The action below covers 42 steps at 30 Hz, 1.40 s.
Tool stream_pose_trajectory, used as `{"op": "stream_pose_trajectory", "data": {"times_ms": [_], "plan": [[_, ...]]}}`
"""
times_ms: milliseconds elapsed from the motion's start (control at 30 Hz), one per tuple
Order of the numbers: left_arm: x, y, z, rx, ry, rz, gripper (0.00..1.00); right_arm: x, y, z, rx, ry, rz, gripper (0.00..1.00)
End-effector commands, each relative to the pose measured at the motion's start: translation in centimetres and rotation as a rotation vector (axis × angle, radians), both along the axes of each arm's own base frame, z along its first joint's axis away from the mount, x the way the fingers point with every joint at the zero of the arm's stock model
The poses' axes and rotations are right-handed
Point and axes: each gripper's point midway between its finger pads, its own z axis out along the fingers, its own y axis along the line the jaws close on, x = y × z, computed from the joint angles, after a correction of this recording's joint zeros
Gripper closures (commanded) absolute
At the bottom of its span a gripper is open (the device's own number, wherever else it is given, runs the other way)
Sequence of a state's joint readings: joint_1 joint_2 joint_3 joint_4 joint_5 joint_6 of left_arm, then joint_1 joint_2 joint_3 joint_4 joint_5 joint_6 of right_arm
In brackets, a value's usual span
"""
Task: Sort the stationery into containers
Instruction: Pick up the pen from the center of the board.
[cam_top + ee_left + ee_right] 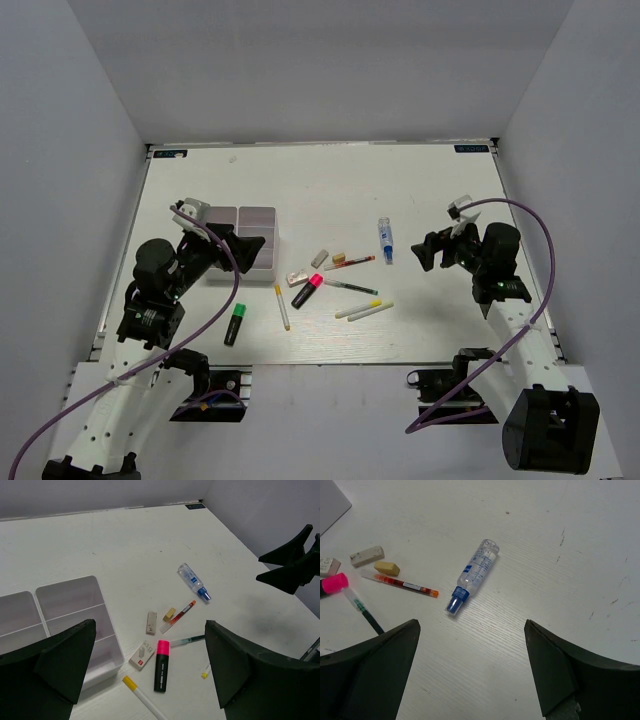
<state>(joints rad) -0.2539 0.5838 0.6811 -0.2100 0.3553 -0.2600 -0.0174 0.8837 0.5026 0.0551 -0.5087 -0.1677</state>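
Just ahead of the spread, empty right end effector (471, 625) lies the blue-labelled tube (476, 570), apparently centred for grasping; the left end effector (150, 627) is likewise spread.

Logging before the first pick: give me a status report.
Left gripper open by tray. Right gripper open near tube. Stationery loose on table, none held. Nothing blocking.

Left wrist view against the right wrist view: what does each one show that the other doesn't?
Only left wrist: the white divided plastic tray with its compartments, a yellow-tipped white pen and the open right hand from afar. Only right wrist: nothing new, just that hand's dark fingers close up. Both: the clear blue-capped bottle, thin red pen, tan eraser and black pink-ended highlighter.
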Motion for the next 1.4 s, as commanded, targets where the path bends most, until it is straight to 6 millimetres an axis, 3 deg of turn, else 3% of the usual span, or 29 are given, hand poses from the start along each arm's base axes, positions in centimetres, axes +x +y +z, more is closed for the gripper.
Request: {"op": "stream_pose_trajectory", "data": {"times_ms": [0, 233, 300, 400, 433, 533, 600, 633, 767, 833, 867, 967, 1000, 1033, 1067, 1100, 1133, 1233, 1267, 1367], "plan": [[-0.2, -0.2, 0.1, 0.002, -0.010, -0.022, 0.00, 0.4, 0.2, 1.7, -0.045, -0.083, 0.047, 0.10], [-0.4, -0.5, 0.1, 0.001, -0.010, -0.042, 0.03, -0.6, 0.8, 1.1, -0.097, -0.109, 0.137, 0.10], [-0.5, -0.6, 0.1, 0.000, -0.010, -0.052, 0.08, -0.8, 1.0, 1.2, -0.116, -0.126, 0.166, 0.10], [-0.4, -0.7, -0.5, -0.005, 0.015, -0.051, 0.36, -1.2, 0.5, 0.4, -0.161, -0.105, 0.168, 0.10], [-0.4, -0.8, -1.2, -0.012, 0.051, -0.050, 0.68, -0.9, 0.2, 0.3, -0.194, -0.108, 0.170, 0.10], [-0.8, -1.4, -3.4, -0.070, 0.204, -0.050, 1.00, -0.5, -1.4, -0.7, -0.289, -0.057, 0.130, 0.10], [-1.4, -2.0, -4.8, -0.089, 0.297, -0.067, 1.00, -1.0, -2.0, -1.4, -0.345, -0.034, 0.142, 0.10], [-1.9, -1.9, -6.9, -0.076, 0.403, -0.056, 0.94, -1.4, -2.0, -2.0, -0.355, -0.016, 0.155, 0.10], [-3.0, -0.6, -9.7, -0.039, 0.557, 0.028, 0.48, -2.7, -1.2, -2.2, -0.359, -0.043, 0.223, 0.10], [-3.4, -0.1, -10.7, 0.001, 0.616, 0.047, 0.46, -2.5, -1.0, -2.0, -0.341, -0.071, 0.216, 0.10], [-4.1, 0.3, -12.2, 0.032, 0.704, 0.066, 0.45, -2.5, -0.9, -1.6, -0.337, -0.086, 0.219, 0.23], [-4.6, 0.7, -13.2, 0.043, 0.776, 0.098, 0.39, -2.2, -0.1, -1.2, -0.287, -0.096, 0.235, 0.70], [-4.6, 0.6, -13.4, 0.036, 0.792, 0.105, 0.29, -2.2, 0.2, -1.3, -0.274, -0.096, 0.248, 0.97], [-4.7, 0.8, -14.2, 0.043, 0.839, 0.133, 0.29, -2.0, 0.4, -1.2, -0.261, -0.096, 0.254, 0.99], [-4.9, 1.1, -14.9, 0.060, 0.867, 0.151, 0.29, -2.0, 0.6, -1.2, -0.252, -0.093, 0.262, 0.97], [-5.1, 1.2, -15.4, 0.069, 0.899, 0.175, 0.29, -1.9, 0.6, -1.6, -0.244, -0.077, 0.266, 0.75], [-5.1, 1.6, -15.9, 0.081, 0.917, 0.210, 0.29, -1.9, 1.0, -1.6, -0.231, -0.077, 0.286, 0.65], [-5.8, 1.8, -17.4, 0.095, 0.995, 0.269, 0.29, -2.3, 1.4, -2.4, -0.223, -0.059, 0.323, 0.54], [-5.4, 1.9, -16.7, 0.109, 0.985, 0.284, 0.29, -2.1, 1.4, -2.4, -0.225, -0.068, 0.324, 0.53], [-6.0, 2.9, -18.2, 0.224, 1.052, 0.342, 0.29, -2.2, 1.5, -2.7, -0.222, -0.086, 0.338, 0.51]]}}
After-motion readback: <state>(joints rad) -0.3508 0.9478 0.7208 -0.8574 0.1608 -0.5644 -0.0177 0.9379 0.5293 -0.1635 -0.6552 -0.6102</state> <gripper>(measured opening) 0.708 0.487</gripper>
